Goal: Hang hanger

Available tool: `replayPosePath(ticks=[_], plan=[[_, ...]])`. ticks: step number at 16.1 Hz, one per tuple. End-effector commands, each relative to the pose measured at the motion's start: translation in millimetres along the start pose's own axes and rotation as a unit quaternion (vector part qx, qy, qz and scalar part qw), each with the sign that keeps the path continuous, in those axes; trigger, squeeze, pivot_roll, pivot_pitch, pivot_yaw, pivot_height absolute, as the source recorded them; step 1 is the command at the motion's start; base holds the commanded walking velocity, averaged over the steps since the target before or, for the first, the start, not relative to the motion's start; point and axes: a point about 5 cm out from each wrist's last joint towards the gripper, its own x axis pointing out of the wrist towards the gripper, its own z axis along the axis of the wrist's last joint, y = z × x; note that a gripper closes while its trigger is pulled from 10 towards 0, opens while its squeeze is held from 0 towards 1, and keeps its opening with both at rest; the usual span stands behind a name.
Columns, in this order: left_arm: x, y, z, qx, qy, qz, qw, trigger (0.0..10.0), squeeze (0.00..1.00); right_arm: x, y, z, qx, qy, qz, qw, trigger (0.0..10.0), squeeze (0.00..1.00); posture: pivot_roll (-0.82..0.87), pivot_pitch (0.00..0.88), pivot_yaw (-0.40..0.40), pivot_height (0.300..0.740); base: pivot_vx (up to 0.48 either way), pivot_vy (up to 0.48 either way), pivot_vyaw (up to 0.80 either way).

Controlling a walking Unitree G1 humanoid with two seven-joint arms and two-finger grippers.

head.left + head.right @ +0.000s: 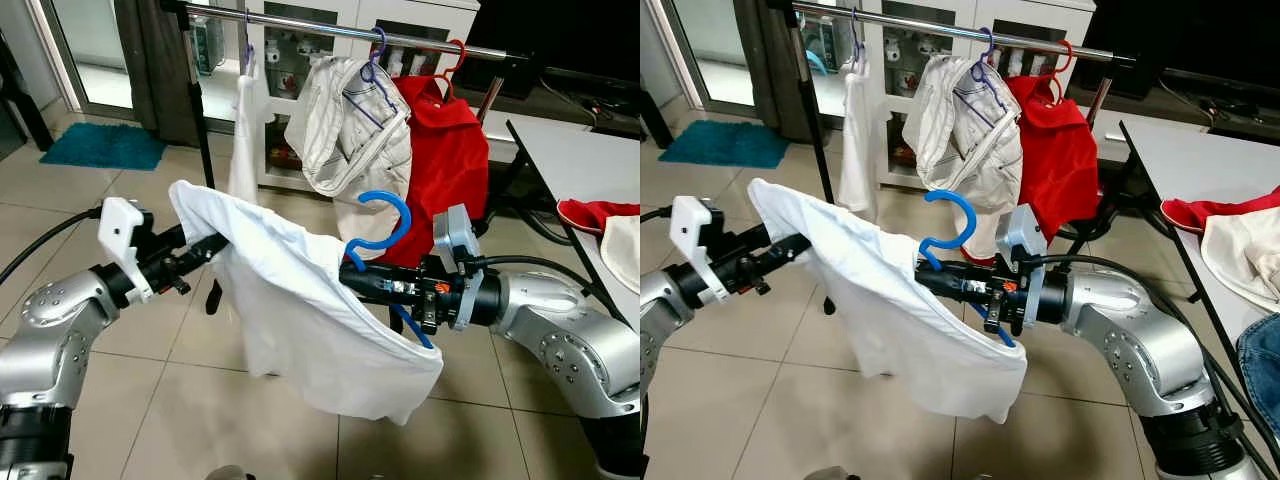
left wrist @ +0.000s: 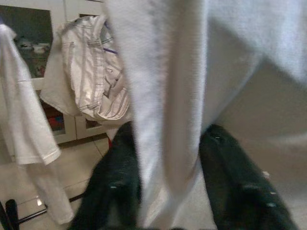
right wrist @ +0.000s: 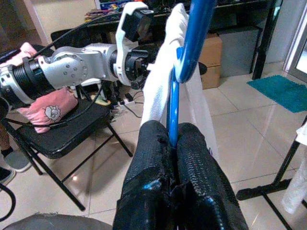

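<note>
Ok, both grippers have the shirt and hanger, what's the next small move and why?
Probably hold the right gripper, shut on the blue hanger, still while the left draws the shirt outward, to get it over the hanger. The left gripper pinches the white shirt.

The right gripper (image 3: pixel 173 139) pinches the blue hanger (image 3: pixel 184 62); white cloth (image 3: pixel 160 88) drapes beside it.

Three hangers (image 1: pixel 378 222), three garments (image 1: pixel 300 310) on one rail (image 1: pixel 340 25).

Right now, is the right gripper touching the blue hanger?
Touching. The right wrist view shows the right gripper shut on the blue hanger, its shaft pinched between both black fingers.
</note>
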Motion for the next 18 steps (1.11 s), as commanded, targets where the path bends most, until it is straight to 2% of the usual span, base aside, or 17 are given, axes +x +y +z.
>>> replayPosePath(ticks=[1,9,13,15,16,18], plan=[[-3.5,-1.0,-0.3,-0.014,-0.009,0.008,1.0,0.0,0.0,-7.3,1.6,7.1,-0.008,-0.01,-0.001,1.0,10.0,0.0,-0.08,0.0,-0.063,0.74,0.0,0.0,0.0],[-13.8,2.8,2.6,-0.049,-0.038,0.028,0.998,0.0,0.0,-12.5,2.8,5.7,0.005,-0.009,-0.008,1.0,10.0,0.0,-0.08,0.0,-0.066,0.74,0.0,0.0,0.0],[-9.6,0.8,4.4,-0.06,-0.048,0.009,0.997,0.0,0.0,-11.7,3.2,6.7,0.008,-0.012,-0.01,1.0,10.0,0.0,-0.09,0.0,-0.065,0.74,0.0,0.0,0.0],[-6.6,5.2,7.1,-0.065,-0.062,0.018,0.996,0.0,0.0,-11.1,2.6,7.4,0.008,-0.013,-0.013,1.0,10.0,0.0,-0.09,0.002,-0.061,0.74,0.0,0.0,0.0],[-6.6,7.7,8.0,-0.067,-0.067,0.027,0.995,0.0,0.0,-11.2,2.6,7.4,0.008,-0.013,-0.015,1.0,10.0,0.0,-0.09,0.006,-0.061,0.74,0.0,0.0,0.0],[-10.9,20.4,11.0,-0.064,-0.095,0.086,0.99,0.0,0.0,-12.1,1.3,7.1,0.007,-0.014,-0.029,0.999,10.0,0.0,-0.1,0.011,-0.059,0.74,0.0,0.0,0.0]])
